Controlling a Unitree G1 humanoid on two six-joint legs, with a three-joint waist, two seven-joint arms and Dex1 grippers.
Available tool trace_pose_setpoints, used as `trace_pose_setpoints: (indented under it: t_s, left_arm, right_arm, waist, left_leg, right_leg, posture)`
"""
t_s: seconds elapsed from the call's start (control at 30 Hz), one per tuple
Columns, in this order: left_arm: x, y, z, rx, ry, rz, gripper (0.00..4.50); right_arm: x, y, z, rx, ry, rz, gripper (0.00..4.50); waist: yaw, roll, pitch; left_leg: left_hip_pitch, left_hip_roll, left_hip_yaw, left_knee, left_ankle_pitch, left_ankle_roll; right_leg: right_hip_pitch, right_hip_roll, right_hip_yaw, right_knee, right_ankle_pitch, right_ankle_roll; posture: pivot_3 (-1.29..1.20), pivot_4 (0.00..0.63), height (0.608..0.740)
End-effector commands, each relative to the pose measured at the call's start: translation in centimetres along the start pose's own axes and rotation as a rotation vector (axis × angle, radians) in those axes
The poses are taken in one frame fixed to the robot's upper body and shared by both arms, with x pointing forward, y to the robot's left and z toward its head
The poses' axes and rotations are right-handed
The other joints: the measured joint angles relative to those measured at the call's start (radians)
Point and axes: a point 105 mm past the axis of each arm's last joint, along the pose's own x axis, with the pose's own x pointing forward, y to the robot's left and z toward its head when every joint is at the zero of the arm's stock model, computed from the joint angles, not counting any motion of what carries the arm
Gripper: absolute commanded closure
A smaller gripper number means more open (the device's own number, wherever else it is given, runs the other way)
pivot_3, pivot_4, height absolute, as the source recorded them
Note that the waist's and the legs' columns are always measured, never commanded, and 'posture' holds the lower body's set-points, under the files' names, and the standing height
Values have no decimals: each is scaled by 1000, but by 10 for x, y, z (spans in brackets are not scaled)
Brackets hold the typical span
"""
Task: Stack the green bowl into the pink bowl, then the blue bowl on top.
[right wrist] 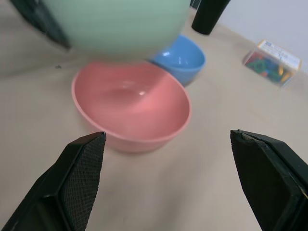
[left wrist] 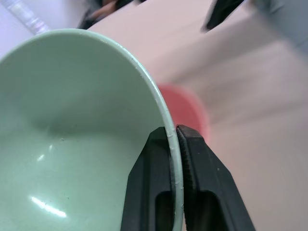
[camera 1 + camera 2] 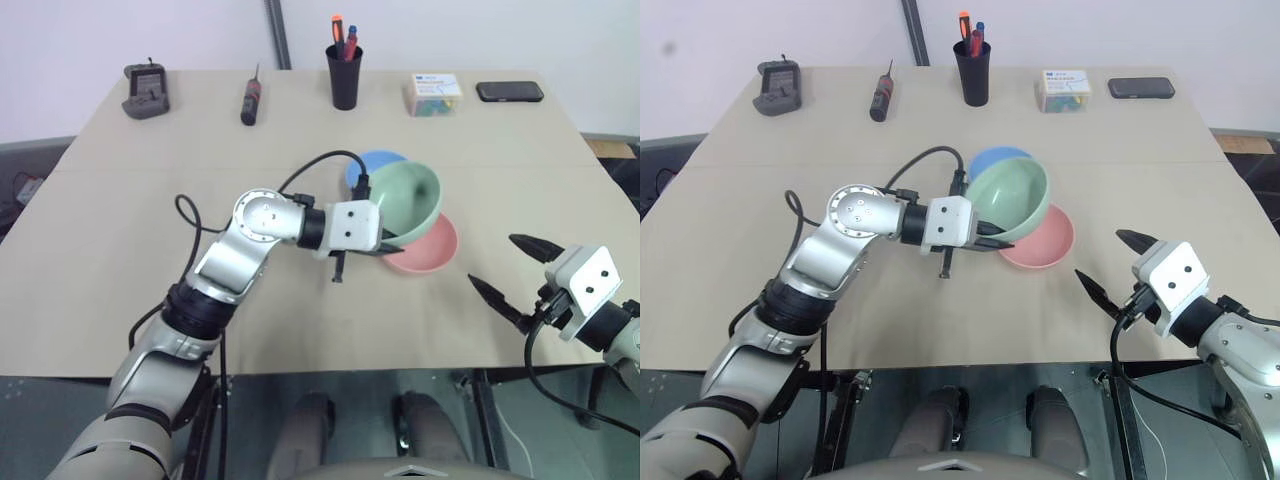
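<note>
1. Right gripper [image 3: 505,269]: sat over the table's [image 3: 120,300] near right corner, jaws spread wide and empty, aimed toward the bowls; judged to be standing clear while the other arm worked.
2. Left gripper [image 3: 385,243]: reached in from the near left toward the table's middle, black fingers [image 2: 202,192] clamped on the rim of the green bowl [image 3: 405,200], one inside the wall and one outside.
3. Green bowl: lifted off the table and tilted, its mouth turned to the left, hanging just above the far left rim of the pink bowl; the rim pinch explained the tilt, and it would likely need levelling before release.
4. Pink bowl [image 3: 432,248]: upright on the table, right of centre, empty; judged the receiver for the first stack, not yet filled.
5. Blue bowl [image 3: 372,163]: upright, just beyond the pink one, partly hidden by the green bowl; untouched, awaiting the second step.
6. Far edge, left to right: dark device [image 3: 146,91], screwdriver [image 3: 250,98], black pen cup [image 3: 344,72], clear box [image 3: 434,95], phone [image 3: 509,91]; all well apart from the work.
</note>
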Motion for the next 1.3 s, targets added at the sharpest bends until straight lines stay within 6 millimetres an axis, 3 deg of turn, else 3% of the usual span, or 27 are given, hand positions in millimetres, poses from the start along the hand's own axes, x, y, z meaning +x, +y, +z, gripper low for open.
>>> trace_pose_setpoints:
  t_s: [0.03,0.07,0.1,0.2,0.3,0.4,0.53,0.8,1.27,1.3]
  left_arm:
    - [0,9,14,74,-55,2,2266]
    - [-1,11,14,80,-55,14,1677]
    - [-4,14,16,73,-61,41,1677]
    - [-21,22,15,32,-50,128,459]
    - [-43,27,6,-19,14,218,459]
    - [-71,39,-18,-27,166,377,459]
    - [-95,55,-54,108,414,457,459]
    - [-66,88,-79,254,490,357,459]
    - [-24,96,-92,313,505,212,459]
    - [-23,96,-92,318,506,207,969]
  right_arm:
    - [-2,-1,10,-34,-29,-24,131]
    - [-1,-2,10,-33,-30,-25,131]
    - [0,-2,11,-32,-35,-23,131]
    - [6,-2,14,-31,-55,-2,131]
    - [14,-2,19,-19,-89,22,131]
    - [19,2,24,-11,-137,74,131]
    - [29,3,31,-7,-175,122,131]
    - [32,1,36,-52,-164,118,131]
    - [5,0,40,-39,-126,7,131]
    - [4,0,40,-38,-124,3,131]
  waist:
    - [1,0,0]
    - [1,0,0]
    - [1,0,0]
    - [-3,0,0]
    - [-7,0,0]
    - [-6,0,0]
    - [1,0,0]
    - [16,-1,1]
    - [1,-2,1]
    - [1,-2,1]
  left_leg:
    - [0,0,0,2,0,0]
    - [0,0,0,2,0,0]
    - [0,0,0,3,0,0]
    - [1,0,0,3,0,0]
    - [1,1,-1,3,0,0]
    - [1,1,-1,3,0,0]
    - [1,1,-2,3,0,0]
    - [-2,-1,-4,4,0,0]
    - [-4,-1,-3,3,0,0]
    - [-4,-1,-3,3,0,0]
  right_leg:
    - [0,0,0,1,0,0]
    - [1,0,0,2,0,0]
    - [1,0,0,2,0,0]
    - [1,0,0,3,0,0]
    - [1,1,0,4,0,0]
    - [1,2,0,4,0,0]
    - [1,1,0,4,0,0]
    - [1,0,-3,2,0,0]
    - [-1,0,-3,2,0,0]
    - [-1,0,-3,2,0,0]
  posture:
    - [0,150,740]
    - [0,150,740]
    - [0,150,740]
    - [0,150,740]
    - [0,150,740]
    - [0,150,740]
    - [0,150,740]
    - [0,150,740]
    - [0,150,740]
    - [0,150,740]
